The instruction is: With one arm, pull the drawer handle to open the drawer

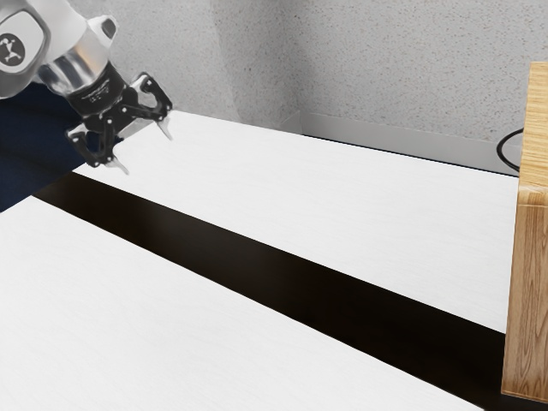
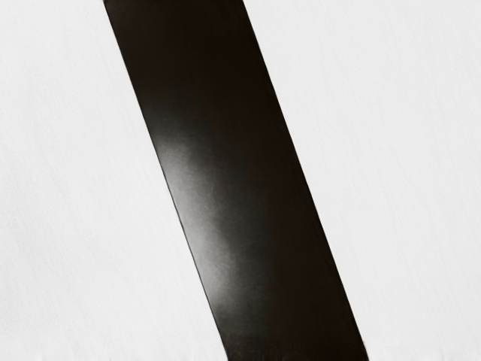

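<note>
While the gripper point(image 1: 145, 151) hangs open and empty, the wooden drawer unit point(image 1: 531, 257) sits well ahead of it. This is only the approach, I'd say: next comes a long reach to what looks like its black handle point(image 1: 507, 151).

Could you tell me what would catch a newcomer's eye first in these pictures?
The broad black stripe running diagonally across the white table stands out first. Next, the end effector hangs open above the table at the exterior view's upper left, far from the wooden cabinet at its right edge.
</note>
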Motion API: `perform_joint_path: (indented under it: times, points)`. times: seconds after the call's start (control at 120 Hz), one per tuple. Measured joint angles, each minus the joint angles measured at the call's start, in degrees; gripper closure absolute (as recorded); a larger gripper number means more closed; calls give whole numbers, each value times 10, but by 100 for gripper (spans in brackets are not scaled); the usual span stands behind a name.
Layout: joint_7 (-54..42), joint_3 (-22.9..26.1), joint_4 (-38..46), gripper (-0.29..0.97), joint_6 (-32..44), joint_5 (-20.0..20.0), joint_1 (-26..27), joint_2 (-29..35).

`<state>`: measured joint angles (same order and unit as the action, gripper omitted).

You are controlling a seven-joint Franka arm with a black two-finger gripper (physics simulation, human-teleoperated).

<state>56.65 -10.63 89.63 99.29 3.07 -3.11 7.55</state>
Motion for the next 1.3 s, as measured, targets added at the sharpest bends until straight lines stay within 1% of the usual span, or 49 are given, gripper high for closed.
perform_joint_path:
  times: [0.05, 0.083, 0.175, 0.3, 0.333, 0.417, 0.483, 0.592, 0.675, 0.8, 0.95, 1.117, 1.217, 1.3]
  points:
    - [22, -2, 12, 7, -36, 0, 44, 11]
    - [35, -2, 16, 6, -56, 0, 58, 14]
    - [68, 2, 15, 4, -94, 1, 60, 18]
    - [107, 8, 9, 2, -126, -6, 68, 16]
    - [118, 10, -10, 2, -135, -8, 89, 0]
    - [141, 43, -118, 1, -143, -11, 113, -87]
    - [137, 64, -159, 1, -121, -12, 133, -131]
    - [113, 97, -223, 1, -78, -22, 117, -192]
    - [89, 106, -238, 0, -33, -26, 111, -220]
    - [52, 136, -243, 0, 39, -29, 113, -256]
    - [14, 149, -244, 0, 102, -30, 114, -265]
    - [-19, 153, -236, 0, 150, -30, 142, -262]
    - [-34, 154, -224, 0, 172, -29, 156, -253]
    - [-43, 154, -193, 1, 188, -25, 161, -237]
